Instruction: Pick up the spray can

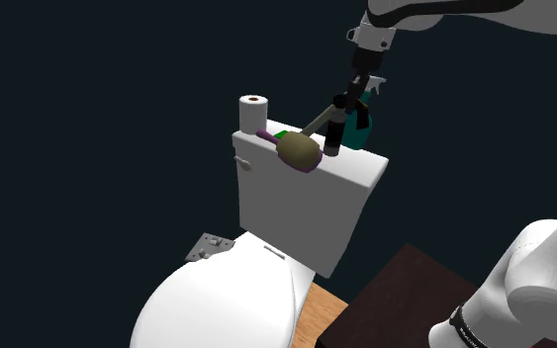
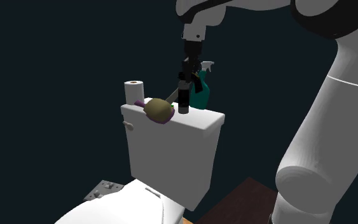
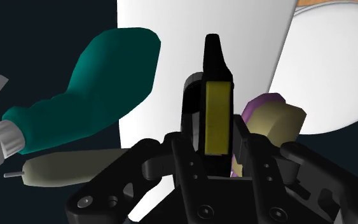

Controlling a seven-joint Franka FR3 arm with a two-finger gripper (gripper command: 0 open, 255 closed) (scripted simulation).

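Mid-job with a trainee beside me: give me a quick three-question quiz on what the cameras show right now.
1. True or false: the gripper is shut on the black spray can with the yellow label.
2. Which thing stands next to the spray can on the toilet tank? A. teal spray bottle B. red mug C. blue towel
3. Fill in: the white roll of paper stands on the tank's ____.
Key: 1 true; 2 A; 3 lid.
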